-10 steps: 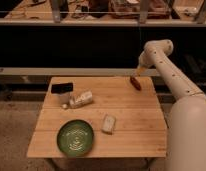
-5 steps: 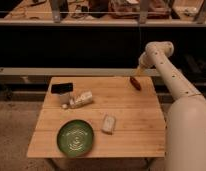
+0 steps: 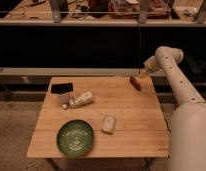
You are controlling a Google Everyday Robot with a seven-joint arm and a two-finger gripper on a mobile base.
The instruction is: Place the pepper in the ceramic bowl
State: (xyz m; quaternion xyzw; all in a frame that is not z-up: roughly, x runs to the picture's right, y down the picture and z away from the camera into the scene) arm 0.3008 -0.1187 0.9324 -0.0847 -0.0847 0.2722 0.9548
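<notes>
The pepper (image 3: 135, 82) lies on the wooden worktop (image 3: 131, 112), near the far right corner. The end effector (image 3: 144, 74) is just beside it, a little higher and to the right, at the tip of the white arm (image 3: 176, 82) that bends over the right edge. Whether it is released or clenched I cannot tell, but the pepper rests on the wood. The ceramic bowl (image 3: 75, 137) stands near the front left edge, well apart from the pepper. Between them lies a small pale block (image 3: 109, 124). At the far left, a whitish bottle (image 3: 81, 99) lies on its side beside a dark flat object (image 3: 61, 88).
</notes>
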